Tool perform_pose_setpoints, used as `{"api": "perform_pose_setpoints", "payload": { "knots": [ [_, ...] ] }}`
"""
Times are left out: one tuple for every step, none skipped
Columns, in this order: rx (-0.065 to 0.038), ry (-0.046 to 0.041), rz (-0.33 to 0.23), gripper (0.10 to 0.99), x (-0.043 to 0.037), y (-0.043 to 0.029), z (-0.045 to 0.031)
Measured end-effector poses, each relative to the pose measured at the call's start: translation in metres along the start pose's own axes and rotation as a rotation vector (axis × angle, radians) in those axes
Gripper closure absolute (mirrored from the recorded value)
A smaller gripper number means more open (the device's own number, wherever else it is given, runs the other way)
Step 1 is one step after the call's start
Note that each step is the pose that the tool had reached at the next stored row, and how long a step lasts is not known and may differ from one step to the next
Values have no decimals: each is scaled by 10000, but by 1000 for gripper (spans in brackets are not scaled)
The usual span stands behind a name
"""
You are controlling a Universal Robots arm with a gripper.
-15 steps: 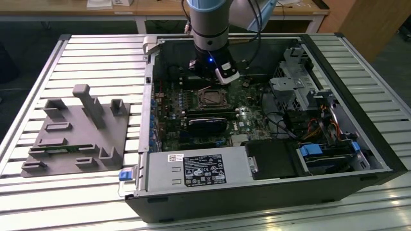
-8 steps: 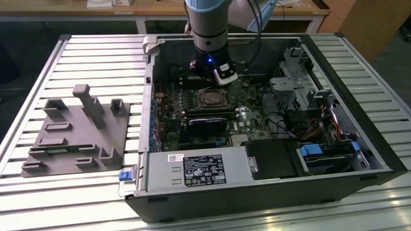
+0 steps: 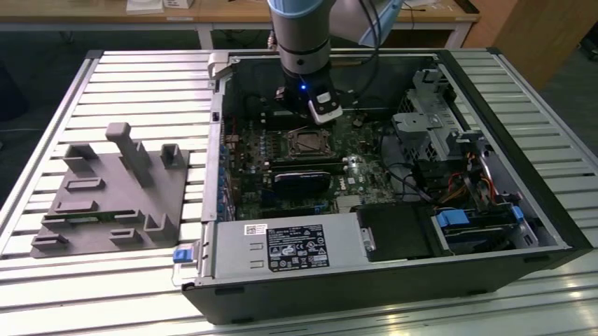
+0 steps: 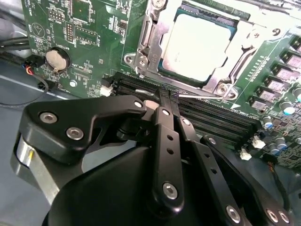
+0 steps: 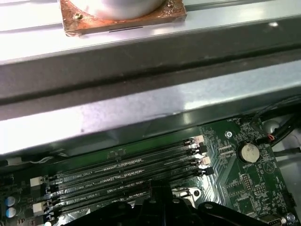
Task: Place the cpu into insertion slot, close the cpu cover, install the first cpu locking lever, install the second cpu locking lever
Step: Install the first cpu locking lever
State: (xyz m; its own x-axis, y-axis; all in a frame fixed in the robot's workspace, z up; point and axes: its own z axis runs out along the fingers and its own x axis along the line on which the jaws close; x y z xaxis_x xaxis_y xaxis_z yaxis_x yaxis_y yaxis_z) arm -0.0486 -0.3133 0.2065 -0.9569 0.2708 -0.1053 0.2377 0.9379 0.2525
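- Your gripper (image 4: 168, 95) has its jaws pressed together with nothing between them. The tips hang over the black memory slots (image 4: 207, 117), just beside the near edge of the insertion slot (image 4: 134, 59).
- The cpu (image 4: 197, 44) already lies flat in the insertion slot, its pale metal top facing up, near the middle of the green board (image 4: 94, 28).
- The cpu cover (image 4: 242, 47) appears to lie as a silvery frame around the chip's top. You cannot tell from these views whether either locking lever is latched.
- Handling, as a judgement: the cpu is light, stiff and smooth-topped, and the contacts beneath it are likely fragile. If you take hold of it, do so by two opposite edges and avoid sliding it sideways.
- The cover looks like thin, springy sheet metal, so press on the frame and not on the chip. A lever would likely be stiff wire that slips off smooth fingertips.
- Open room is tight. In the first wrist view the case wall (image 5: 141, 108) rises right behind the memory slots at the board's edge.
- Toward the board's other edges stand a coin battery (image 4: 55, 60) and a row of capacitors (image 4: 282, 108) — the freest way in or out is from above.
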Motion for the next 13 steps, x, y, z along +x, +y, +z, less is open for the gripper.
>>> {"api": "perform_pose_setpoints", "payload": {
  "knots": [
    [8,-6,9,980,7,8,1],
    [18,-11,13,980,13,17,4],
    [36,-19,15,980,18,26,6],
    [74,-30,13,980,23,35,9],
    [126,-48,11,980,26,41,12],
    [183,-69,12,980,28,45,16],
    [239,-96,19,980,30,46,19],
    [289,-121,34,980,31,46,24],
    [320,-138,55,980,33,46,28],
    [332,-148,77,980,35,47,32],
    [338,-154,99,980,36,48,36],
    [344,-160,121,980,38,50,39],
    [348,-163,134,980,40,53,41]
  ]
}}
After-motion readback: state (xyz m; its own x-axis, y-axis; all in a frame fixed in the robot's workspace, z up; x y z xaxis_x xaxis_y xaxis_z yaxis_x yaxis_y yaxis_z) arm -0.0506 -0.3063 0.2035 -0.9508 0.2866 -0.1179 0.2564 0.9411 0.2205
